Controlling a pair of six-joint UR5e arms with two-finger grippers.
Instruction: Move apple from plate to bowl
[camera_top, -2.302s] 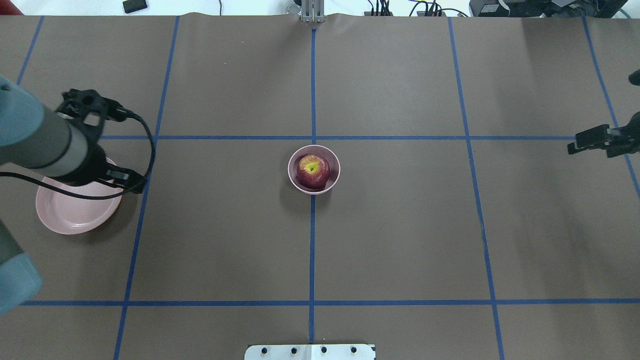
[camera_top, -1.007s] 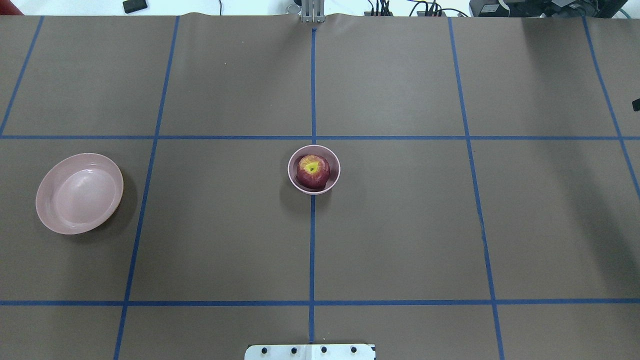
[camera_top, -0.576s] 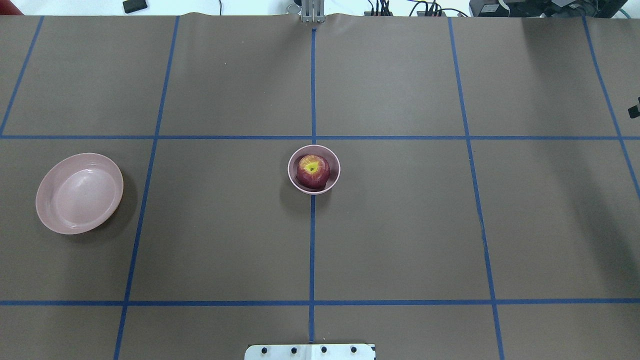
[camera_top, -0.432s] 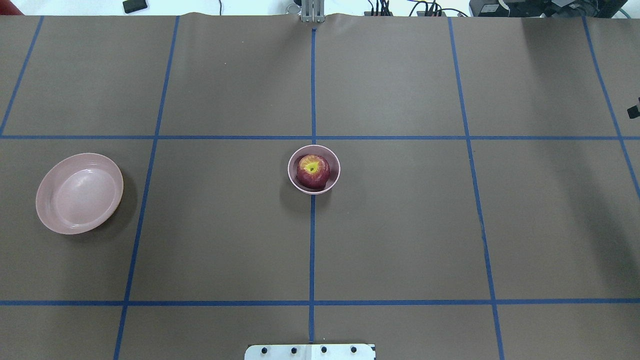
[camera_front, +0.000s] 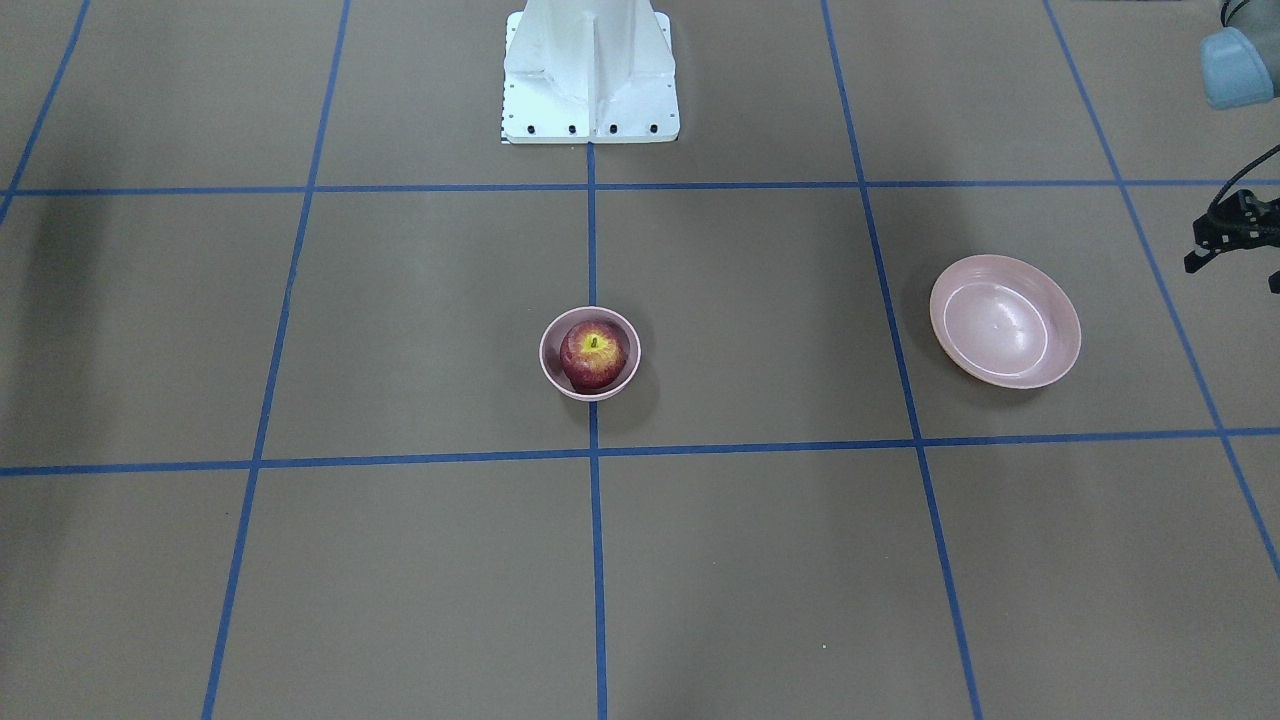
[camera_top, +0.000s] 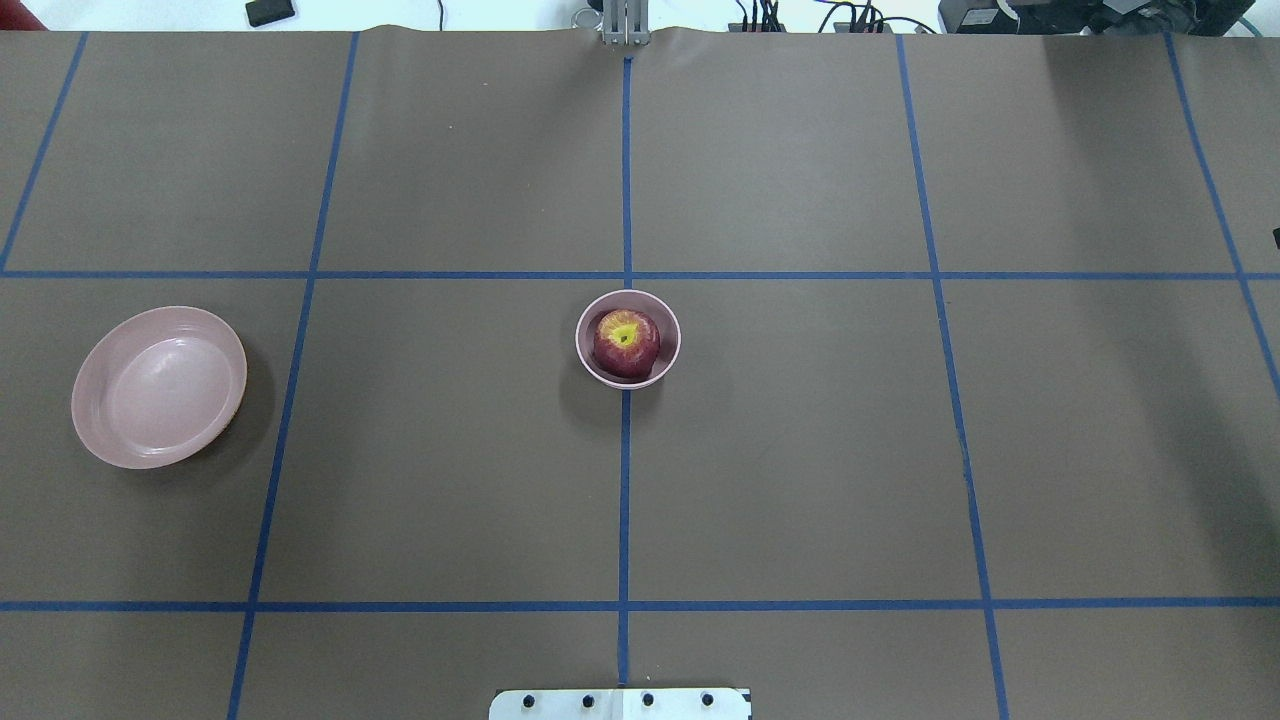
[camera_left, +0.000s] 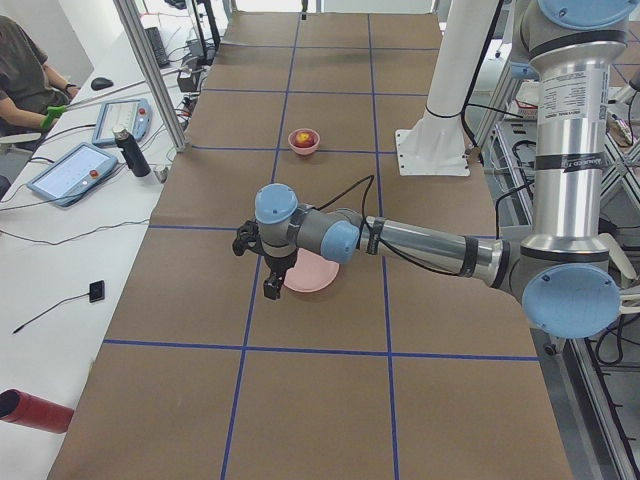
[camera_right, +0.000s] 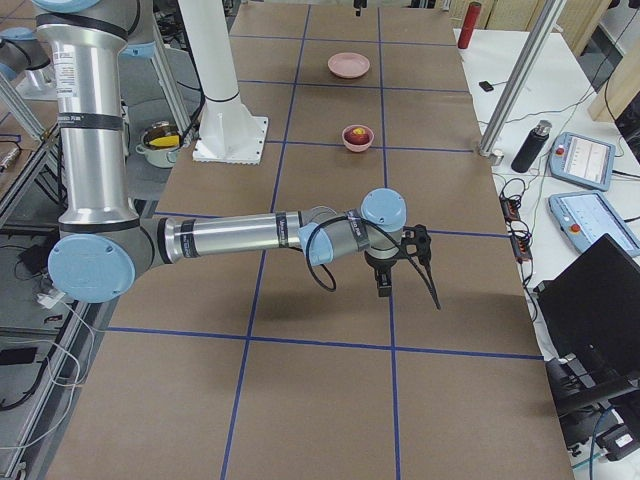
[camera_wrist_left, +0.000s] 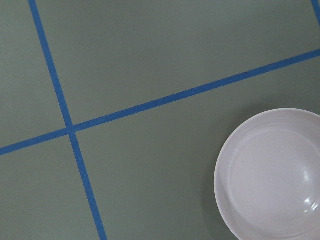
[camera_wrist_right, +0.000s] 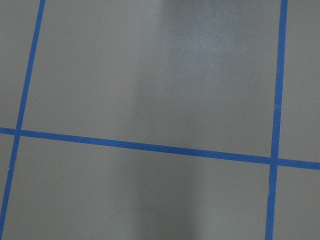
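The dark-red apple (camera_top: 626, 341) with its yellow stem patch sits inside the small pink bowl (camera_top: 580, 340) at the table's centre, also in the front view (camera_front: 594, 353). The wide pink plate (camera_top: 158, 388) lies empty at the left; it also shows in the left wrist view (camera_wrist_left: 275, 175). My left gripper (camera_left: 262, 265) hovers at the plate's outer side, partly in the front view (camera_front: 1232, 232); it is open. My right gripper (camera_right: 405, 270) hangs over bare table far from the bowl (camera_right: 357, 145); it is open.
Brown table cover with a grid of blue tape lines. The robot's white base (camera_front: 590, 70) stands at the near middle edge. Operator tablets (camera_left: 72, 172) and a bottle (camera_left: 130, 152) sit on the side bench beyond the table.
My left arm pulled back from over the plate and left the overhead view. My right gripper drew back past the right edge. Apple, bowl and plate stayed put.
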